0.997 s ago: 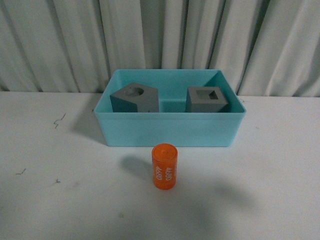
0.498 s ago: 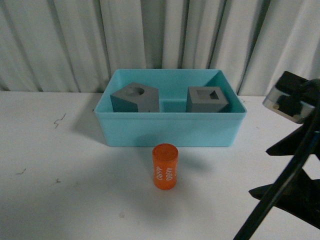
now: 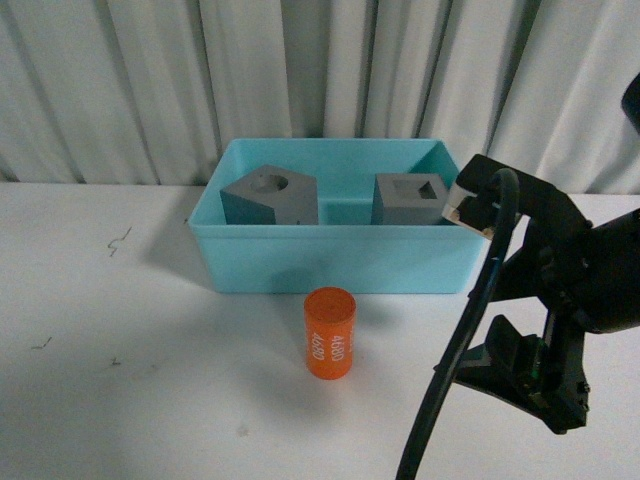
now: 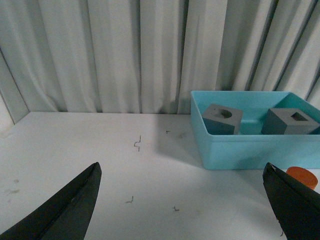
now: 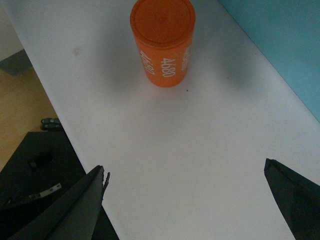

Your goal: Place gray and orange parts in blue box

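Orange cylinder [image 3: 330,333] reads "4680" in white, upright on table [image 3: 120,400].

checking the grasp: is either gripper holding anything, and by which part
Nothing is held. The right gripper is open, short of the upright orange cylinder; the left gripper is open and empty.

The right claw [image 3: 497,325] has been carried leftward into the front view (a second ago it was not seen there at all) and is now found nearer the orange cylinder [image 3: 330,333]; the blue box [image 3: 330,262] is partly covered by it at the right front corner.
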`<state>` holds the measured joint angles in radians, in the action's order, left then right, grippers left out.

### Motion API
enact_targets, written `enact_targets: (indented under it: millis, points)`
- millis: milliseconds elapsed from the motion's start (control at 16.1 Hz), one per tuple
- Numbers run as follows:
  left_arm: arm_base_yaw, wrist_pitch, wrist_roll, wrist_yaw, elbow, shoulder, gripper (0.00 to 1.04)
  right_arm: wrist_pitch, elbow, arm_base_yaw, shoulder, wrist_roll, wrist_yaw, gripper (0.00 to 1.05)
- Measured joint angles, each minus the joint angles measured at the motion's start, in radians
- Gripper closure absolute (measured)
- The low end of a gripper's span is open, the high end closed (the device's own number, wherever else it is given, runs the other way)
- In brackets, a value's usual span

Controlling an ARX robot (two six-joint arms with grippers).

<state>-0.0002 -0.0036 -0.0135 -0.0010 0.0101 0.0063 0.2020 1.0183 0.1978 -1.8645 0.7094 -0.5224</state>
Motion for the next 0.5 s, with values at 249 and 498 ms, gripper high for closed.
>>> enact_targets:
  millis: [249, 498]
  points:
    - [0.000, 0.000, 0.000, 0.000, 0.000, 0.000, 0.07, -0.006, 0.072, 0.040, -0.070, 0.000, 0.003, 0.06]
    - [0.000, 0.000, 0.000, 0.000, 0.000, 0.000, 0.07, 0.002, 0.137, 0.072, -0.128, 0.000, 0.010, 0.06]
